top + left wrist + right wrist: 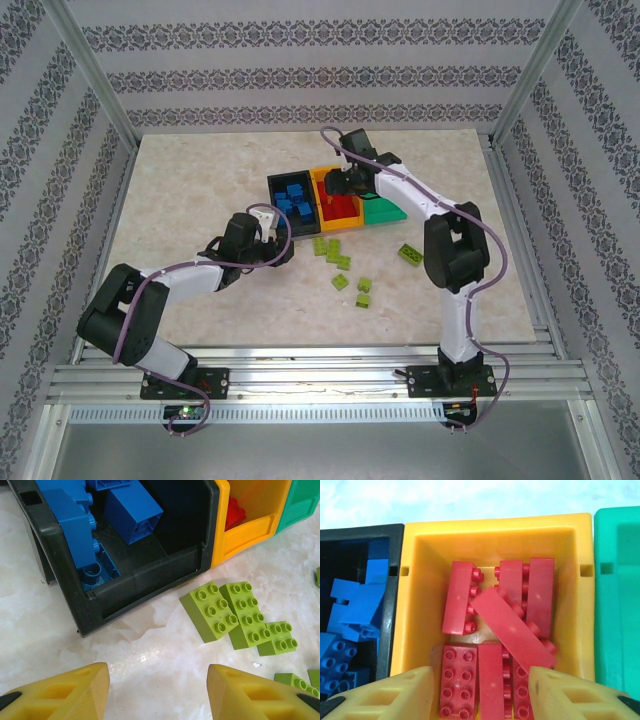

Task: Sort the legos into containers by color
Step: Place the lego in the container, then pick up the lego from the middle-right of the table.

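Three containers stand in a row: a black bin (pixel 272 190) with blue legos (pixel 132 510), an orange-yellow bin (pixel 500 525) with several red legos (pixel 512 627), and a green bin (pixel 385 210). Lime green legos (pixel 210 610) lie on the table just in front of the black bin, and more lie scattered further right (pixel 410 254). My left gripper (pixel 158 690) is open, low over bare table before the black bin (pixel 150 585), left of the nearest green bricks. My right gripper (pixel 480 690) hangs open above the orange-yellow bin; one red brick lies slanted on top of the others.
The marble tabletop (pixel 200 200) has free room on its left and near sides. More green bricks lie toward the front (pixel 365 290). Metal frame posts and patterned walls ring the table, and the green bin's wall (pixel 617 605) borders the orange-yellow one.
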{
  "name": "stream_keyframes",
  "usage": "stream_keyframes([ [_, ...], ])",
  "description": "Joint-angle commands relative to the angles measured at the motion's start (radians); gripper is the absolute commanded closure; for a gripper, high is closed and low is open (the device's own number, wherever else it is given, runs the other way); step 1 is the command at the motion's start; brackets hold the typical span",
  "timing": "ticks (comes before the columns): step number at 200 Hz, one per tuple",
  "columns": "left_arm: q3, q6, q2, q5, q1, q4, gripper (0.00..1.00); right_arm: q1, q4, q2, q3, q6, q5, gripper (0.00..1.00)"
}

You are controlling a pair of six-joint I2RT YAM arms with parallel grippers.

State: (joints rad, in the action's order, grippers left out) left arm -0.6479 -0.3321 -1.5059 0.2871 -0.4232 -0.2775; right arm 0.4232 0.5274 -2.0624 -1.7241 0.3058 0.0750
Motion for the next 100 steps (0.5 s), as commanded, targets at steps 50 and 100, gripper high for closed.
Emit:
stream_keyframes([
  [50,0.014,-0.001,0.021,0.034,0.017,-0.025,0.46,-0.050,0.011,0.418,0.499,-0.054,-0.111,0.41],
  [100,0.008,-0.031,0.007,0.059,0.017,-0.027,0.45,-0.192,-0.004,0.531,0.760,-0.022,-0.083,0.28],
])
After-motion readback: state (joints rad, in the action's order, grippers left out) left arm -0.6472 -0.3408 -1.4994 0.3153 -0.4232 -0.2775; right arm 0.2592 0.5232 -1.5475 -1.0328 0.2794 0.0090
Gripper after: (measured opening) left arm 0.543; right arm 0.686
